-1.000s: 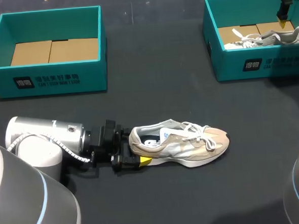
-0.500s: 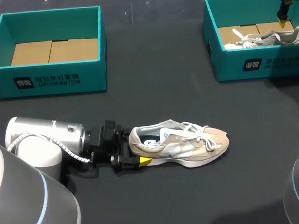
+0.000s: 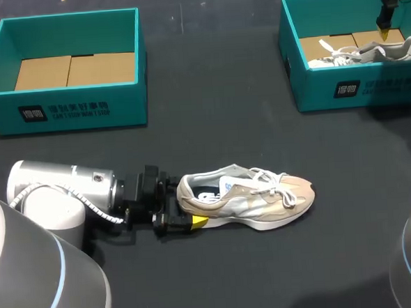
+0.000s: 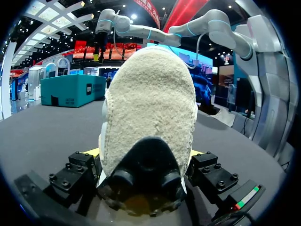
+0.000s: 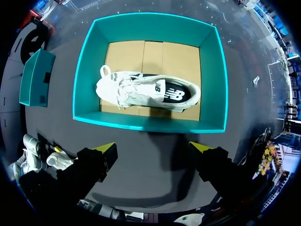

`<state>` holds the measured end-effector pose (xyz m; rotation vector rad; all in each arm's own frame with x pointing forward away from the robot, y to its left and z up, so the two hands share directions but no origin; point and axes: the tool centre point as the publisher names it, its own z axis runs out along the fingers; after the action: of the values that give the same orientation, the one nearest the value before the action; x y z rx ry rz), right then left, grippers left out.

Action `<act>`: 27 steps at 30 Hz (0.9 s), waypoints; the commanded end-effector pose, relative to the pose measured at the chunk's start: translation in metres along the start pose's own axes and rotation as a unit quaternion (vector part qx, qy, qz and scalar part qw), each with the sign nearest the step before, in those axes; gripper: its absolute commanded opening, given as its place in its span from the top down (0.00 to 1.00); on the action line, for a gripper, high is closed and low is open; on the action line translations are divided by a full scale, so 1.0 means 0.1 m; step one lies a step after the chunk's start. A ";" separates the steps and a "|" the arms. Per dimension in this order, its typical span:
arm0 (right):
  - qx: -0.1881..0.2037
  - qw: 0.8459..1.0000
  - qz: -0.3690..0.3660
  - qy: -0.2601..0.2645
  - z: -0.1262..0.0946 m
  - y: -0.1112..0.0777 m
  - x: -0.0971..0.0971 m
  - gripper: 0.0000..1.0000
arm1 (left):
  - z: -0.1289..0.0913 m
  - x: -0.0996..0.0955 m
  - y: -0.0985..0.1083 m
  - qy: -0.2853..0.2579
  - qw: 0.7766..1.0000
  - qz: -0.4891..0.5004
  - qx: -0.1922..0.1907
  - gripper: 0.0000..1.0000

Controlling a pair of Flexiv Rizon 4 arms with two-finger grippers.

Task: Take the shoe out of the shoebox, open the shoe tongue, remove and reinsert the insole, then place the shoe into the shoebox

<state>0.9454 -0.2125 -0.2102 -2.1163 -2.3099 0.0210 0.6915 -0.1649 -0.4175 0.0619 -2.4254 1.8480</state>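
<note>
Table (image 3: 225, 125): dark surface; you have both shoeboxes at its far side and one shoe near its middle.
Left arm (image 3: 61, 191): enters from your left, lying low over the table.
Left shoebox (image 3: 70, 106): teal, far left, cardboard floor showing.
Right shoebox (image 3: 355, 89): teal, far right, contains the white shoe (image 3: 367, 52) sitting upright.
Tan shoe (image 3: 254, 201): out of the box, upright on the table, toe towards your right.
Left gripper (image 3: 188, 214): clamped on the tan shoe's heel, one finger on each side.
Right gripper (image 5: 153, 148): above the right shoebox, fingers spread apart, holding nothing.
</note>
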 end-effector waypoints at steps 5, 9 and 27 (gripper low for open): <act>-0.018 1.000 0.006 -0.004 0.03 -0.32 0.61 0.00 | 0.00 0.02 0.00 -0.001 1.000 0.000 -0.001 1.00; -0.024 1.000 0.017 -0.002 0.07 -0.58 0.90 0.00 | 0.00 0.02 0.00 -0.001 1.000 0.000 -0.001 1.00; -0.022 0.999 0.037 0.013 0.30 -1.35 2.23 0.00 | 0.00 0.02 0.00 -0.001 1.000 0.000 -0.001 1.00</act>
<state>0.7944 -0.0035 -0.2359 -2.1888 -2.2232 -0.0190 0.6912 -0.1647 -0.4175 0.0620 -2.4255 1.8478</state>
